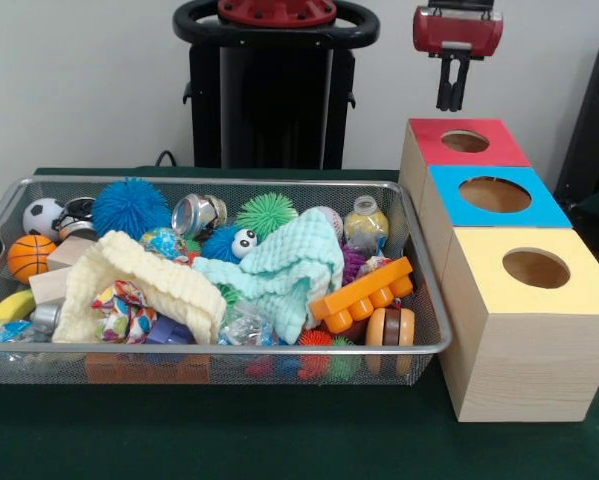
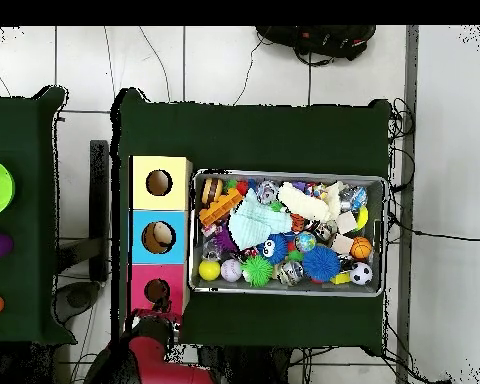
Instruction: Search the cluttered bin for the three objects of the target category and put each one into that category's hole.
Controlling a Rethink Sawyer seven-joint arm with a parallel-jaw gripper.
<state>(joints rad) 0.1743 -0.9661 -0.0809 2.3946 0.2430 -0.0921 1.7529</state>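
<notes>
The bench is big and covered in dark green cloth. On it sits a wire bin that fills the left and middle of the front view. It is stuffed with toys. To the right of the bin stand three wooden boxes in a row, each with a round hole on top: a yellow box lowest in the frame, a blue box above it, and a red box at the top.

Inside the bin, a mint cloth and a cream cloth lie over the middle and hide some toys. Around them I see a blue spiky ball, a green spiky ball, an orange toy block, a basketball and a soccer ball.

The task does not say which kind of toy to find, so I cannot tell which three are wanted. They should be somewhere in the bin.

The end effector hangs at the upper right, right over the red box. Its two fingers look close together and hold nothing. The bin lies down and to the left of it, so I think it must go that way first.
</notes>
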